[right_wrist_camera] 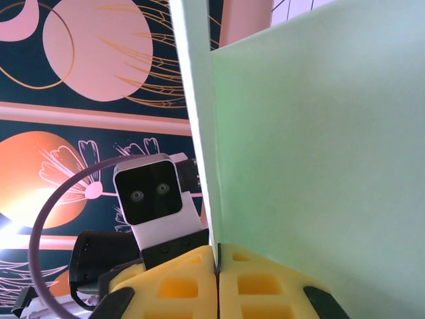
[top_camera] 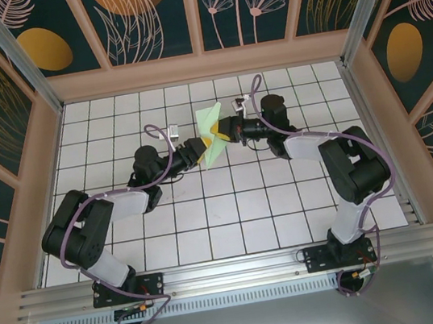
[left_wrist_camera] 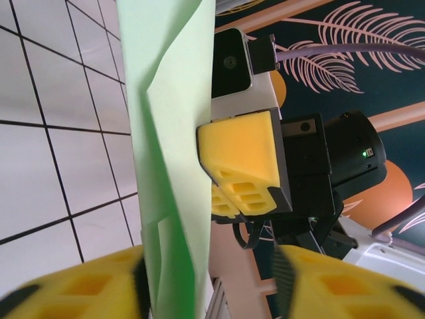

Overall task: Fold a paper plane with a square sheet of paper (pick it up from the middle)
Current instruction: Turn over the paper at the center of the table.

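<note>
The pale mint-green paper (top_camera: pixel 210 119), folded into layers, stands upright above the middle of the tiled floor between both grippers. My right gripper (top_camera: pixel 224 133) is shut on its edge; in the right wrist view the yellow fingertips (right_wrist_camera: pixel 192 286) are pressed together at the gripper (right_wrist_camera: pixel 217 272) with the paper (right_wrist_camera: pixel 319 133) rising out of them. My left gripper (top_camera: pixel 206 145) is open. In the left wrist view the paper (left_wrist_camera: pixel 169 133) passes through the wide gap of the left gripper (left_wrist_camera: pixel 209 286), close to the left finger (left_wrist_camera: pixel 73 292). The right gripper's fingers (left_wrist_camera: pixel 246 163) pinch the paper's far edge.
White gridded floor tiles (top_camera: pixel 232 208) run under both arms. Wooden frame posts and patterned dark panels (top_camera: pixel 146 18) enclose the cell on three sides. An aluminium rail (top_camera: pixel 233 269) runs along the near edge by the arm bases.
</note>
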Tool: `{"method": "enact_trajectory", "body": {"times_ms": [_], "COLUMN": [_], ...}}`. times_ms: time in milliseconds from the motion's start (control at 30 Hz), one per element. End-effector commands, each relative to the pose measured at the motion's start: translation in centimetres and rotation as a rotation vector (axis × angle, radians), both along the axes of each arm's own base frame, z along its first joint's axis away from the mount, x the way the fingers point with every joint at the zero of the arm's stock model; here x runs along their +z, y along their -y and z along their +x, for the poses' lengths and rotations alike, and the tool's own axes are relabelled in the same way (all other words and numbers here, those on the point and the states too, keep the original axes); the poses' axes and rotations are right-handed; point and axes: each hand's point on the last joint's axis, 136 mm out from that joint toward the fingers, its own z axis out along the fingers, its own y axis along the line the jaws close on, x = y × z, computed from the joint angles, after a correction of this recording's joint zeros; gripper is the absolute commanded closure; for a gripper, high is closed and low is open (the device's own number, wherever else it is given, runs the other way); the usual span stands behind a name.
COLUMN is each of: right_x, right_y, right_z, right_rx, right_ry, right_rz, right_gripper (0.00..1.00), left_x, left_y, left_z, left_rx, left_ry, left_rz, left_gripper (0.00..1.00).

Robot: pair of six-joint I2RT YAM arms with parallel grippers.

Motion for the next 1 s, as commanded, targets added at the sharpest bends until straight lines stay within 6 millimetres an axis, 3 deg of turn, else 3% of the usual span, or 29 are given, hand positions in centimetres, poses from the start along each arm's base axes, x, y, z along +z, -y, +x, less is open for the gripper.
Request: {"method": "enact_trajectory", "body": {"times_ms": [0, 133, 200, 333, 467, 567, 733, 967], "right_x": [0.4, -0.3, -1.1, -2.3, -3.9, -4.9, -6.4, -8.5], "right_y": [-0.2, 0.3, 1.0, 2.8, 5.7, 7.7, 10.3, 12.9], "right_z": [-0.6, -0.6, -0.3, 0.2, 0.8, 0.8, 0.9, 0.9], "right_rx": [0.032, 0.031, -0.001, -0.086, -0.213, -0.291, -0.386, -0.487], "right_ry": [0.031, 0.031, 0.042, 0.087, 0.132, 0.147, 0.125, 0.05], "right_rz": [0.019, -0.021, -0.085, -0.249, -0.463, -0.578, -0.703, -0.797], "right_gripper": [0.92, 0.85, 0.75, 0.56, 0.33, 0.22, 0.17, 0.16], "left_x": [0.9, 0.2, -0.5, -2.5, -5.2, -5.9, -6.4, -8.3], "left_y": [-0.2, -0.4, -0.6, -1.5, -4.4, -7.0, -10.7, -12.5], "left_z": [0.3, 0.8, 1.1, 1.8, 2.8, 3.2, 3.5, 3.7], "left_rx": [0.008, 0.038, 0.056, 0.099, 0.196, 0.28, 0.428, 0.541], "left_ry": [0.054, 0.054, 0.05, 0.036, -0.004, -0.011, -0.016, -0.028], "left_rz": [0.003, 0.063, 0.119, 0.288, 0.582, 0.806, 1.209, 1.576], "left_gripper": [0.62, 0.83, 0.89, 0.92, 0.93, 0.93, 0.92, 0.91]}}
